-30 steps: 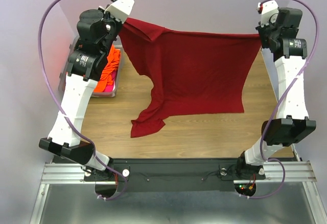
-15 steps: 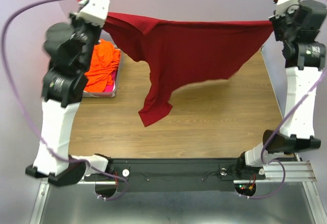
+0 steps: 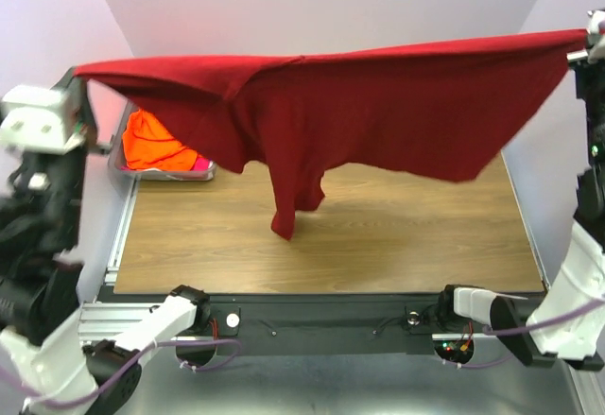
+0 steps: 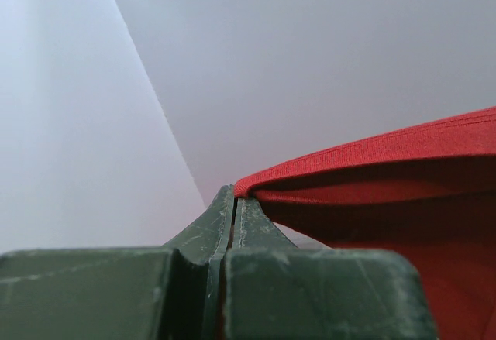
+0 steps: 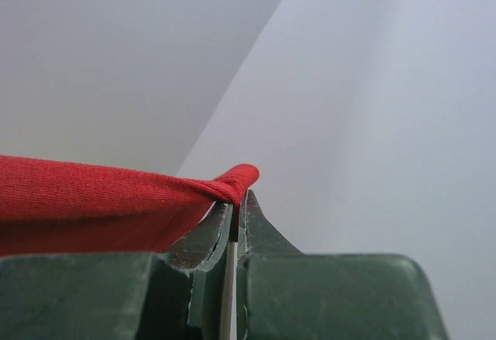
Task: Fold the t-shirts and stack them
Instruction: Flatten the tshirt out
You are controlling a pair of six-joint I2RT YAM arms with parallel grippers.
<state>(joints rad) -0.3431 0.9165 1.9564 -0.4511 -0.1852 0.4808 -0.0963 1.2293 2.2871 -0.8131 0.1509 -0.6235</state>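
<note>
Hanging high above the worktop [image 3: 406, 235], the red t-shirt [image 3: 378, 112] was stretched tight between the two tools. The left tool [image 4: 234, 194] and the right tool [image 5: 236, 200] were each squeezed closed on one end. Such small pinches might slip, dropping the shirt in a heap. The orange t-shirt [image 3: 156, 141] sat in the bin [image 3: 180, 176] at the far left corner.

Left arm [image 3: 33, 363] and right arm [image 3: 579, 287]: white shell links set between black joint housings, with a white box [image 3: 36, 117] mounted at the left wrist. Purple cables [image 3: 189, 344] run out from the black bases. Gripper fingers [image 4: 203, 230] are dark green, tapered and visibly scuffed.
</note>
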